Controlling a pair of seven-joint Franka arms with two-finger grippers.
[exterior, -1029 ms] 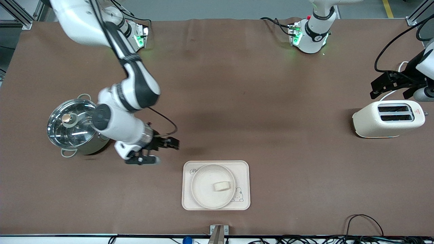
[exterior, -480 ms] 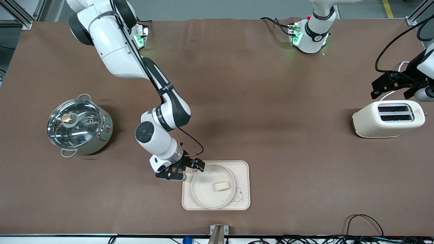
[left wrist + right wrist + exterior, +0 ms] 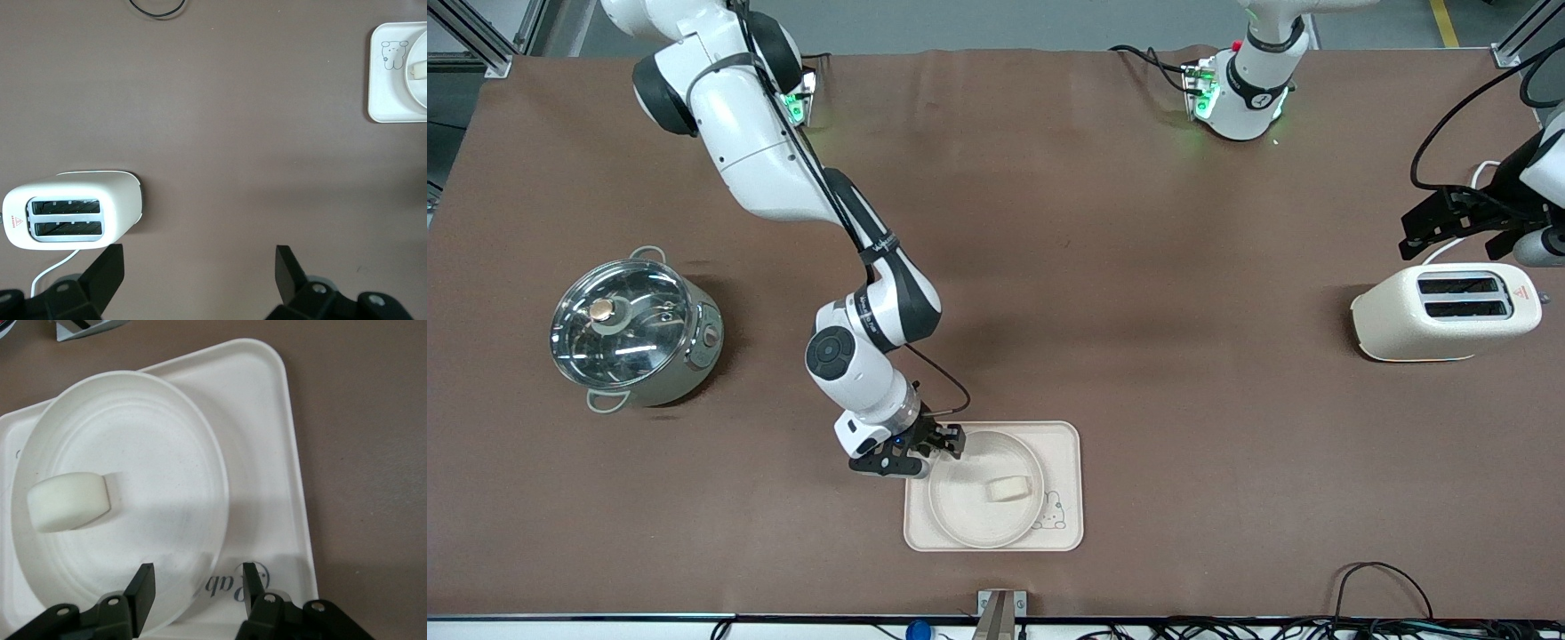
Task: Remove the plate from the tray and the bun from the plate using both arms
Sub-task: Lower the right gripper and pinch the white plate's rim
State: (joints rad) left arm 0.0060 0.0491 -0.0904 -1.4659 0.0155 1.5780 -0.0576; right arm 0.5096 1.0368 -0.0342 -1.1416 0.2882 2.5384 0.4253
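The desk (image 3: 1138, 267) carries a tray (image 3: 1065, 444), and on it the plate (image 3: 960, 498) holds the bun (image 3: 1009, 488). The front view shows the right pincer (image 3: 925, 452) over the tray's corner toward the right arm's end; its wrist view shows open fingers (image 3: 141, 587) straddling the plate's rim. The left pincer (image 3: 200, 267) waits open above the desk beside the toaster (image 3: 73, 210).

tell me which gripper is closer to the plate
Right. The right gripper is open at the rim of the plate, on the tray's corner toward the right arm's end. The left gripper waits open above the toaster.
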